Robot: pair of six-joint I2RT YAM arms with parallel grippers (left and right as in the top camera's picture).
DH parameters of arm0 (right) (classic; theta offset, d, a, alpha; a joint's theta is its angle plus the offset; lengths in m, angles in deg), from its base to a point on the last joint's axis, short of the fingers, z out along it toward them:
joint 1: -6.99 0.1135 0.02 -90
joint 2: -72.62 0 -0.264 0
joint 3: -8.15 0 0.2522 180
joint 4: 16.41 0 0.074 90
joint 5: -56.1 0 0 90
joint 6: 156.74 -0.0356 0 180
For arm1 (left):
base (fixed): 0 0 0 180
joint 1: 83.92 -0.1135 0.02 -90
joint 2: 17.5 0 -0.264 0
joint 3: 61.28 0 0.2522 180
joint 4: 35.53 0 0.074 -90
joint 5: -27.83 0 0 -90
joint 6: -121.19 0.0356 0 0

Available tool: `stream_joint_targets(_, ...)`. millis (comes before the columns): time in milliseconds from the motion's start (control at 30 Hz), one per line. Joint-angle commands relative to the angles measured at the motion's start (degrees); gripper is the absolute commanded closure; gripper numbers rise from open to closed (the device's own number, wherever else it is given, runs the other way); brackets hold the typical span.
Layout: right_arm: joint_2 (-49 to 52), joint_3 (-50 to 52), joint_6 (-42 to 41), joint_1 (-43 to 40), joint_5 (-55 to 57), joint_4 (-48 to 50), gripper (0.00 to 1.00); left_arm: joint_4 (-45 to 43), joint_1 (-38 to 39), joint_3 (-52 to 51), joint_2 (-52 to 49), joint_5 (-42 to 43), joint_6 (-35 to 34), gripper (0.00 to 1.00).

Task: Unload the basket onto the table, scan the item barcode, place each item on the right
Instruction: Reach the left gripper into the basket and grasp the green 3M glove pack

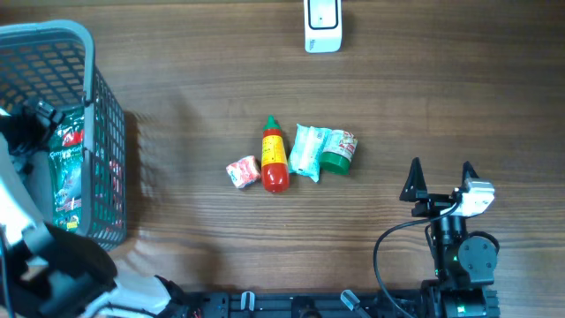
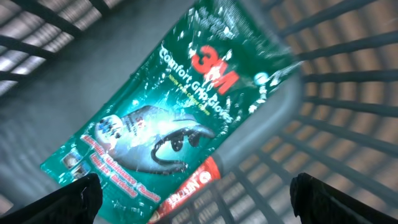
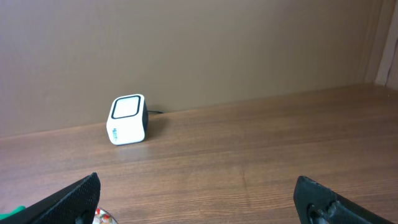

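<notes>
A white barcode scanner (image 1: 322, 26) stands at the table's far edge; the right wrist view shows the scanner (image 3: 127, 119) facing forward. My left gripper (image 2: 198, 202) hangs open inside the grey basket (image 1: 106, 141), well above a green 3M glove packet (image 2: 161, 112) and a red sachet (image 2: 186, 190) under it. Nothing sits between its fingers. Mid-table lie a small red-and-white packet (image 1: 242, 172), a red sauce bottle (image 1: 274, 157), a pale teal pouch (image 1: 308, 150) and a green-lidded cup (image 1: 339, 152). My right gripper (image 1: 439, 179) stands open and empty to their right.
The basket fills the left side of the table, its mesh walls close around my left fingers (image 2: 74, 199). A black cable (image 1: 388, 238) loops near the right arm's base. Bare wood lies between the right gripper (image 3: 202, 199) and the scanner.
</notes>
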Motion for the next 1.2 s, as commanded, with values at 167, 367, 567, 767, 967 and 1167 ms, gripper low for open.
stream_joint_targets(167, -0.04, 0.07, 0.7, 0.02, -0.92, 0.28, 0.0, -0.76, 0.39, -0.17, -18.03, 0.28, 15.67, 0.0)
stream_joint_targets(367, -0.04, 0.07, 0.72, 0.02, -0.92, 0.26, 0.0, -2.67, 1.64, -0.17, -22.95, -0.61, 23.45, 0.0)
stream_joint_targets(567, -0.04, 0.07, 0.74, 0.02, -0.92, 0.26, 0.0, -3.78, 1.86, -0.17, -23.06, -3.02, 25.33, 0.0)
stream_joint_targets(767, -0.04, 0.07, 0.72, 0.02, -0.92, 0.28, 0.0, -4.92, 3.32, -0.17, -23.04, -8.02, 26.64, 0.0)
stream_joint_targets(967, -0.04, 0.07, 0.74, 0.02, -0.92, 0.28, 0.0, -5.2, 3.61, -0.44, -23.06, -10.08, 26.62, 0.0)
stream_joint_targets(1167, -0.04, 0.07, 0.72, 0.02, -0.92, 0.28, 0.0, -9.7, 3.56, -8.83, -24.0, -10.08, 26.6, 0.0)
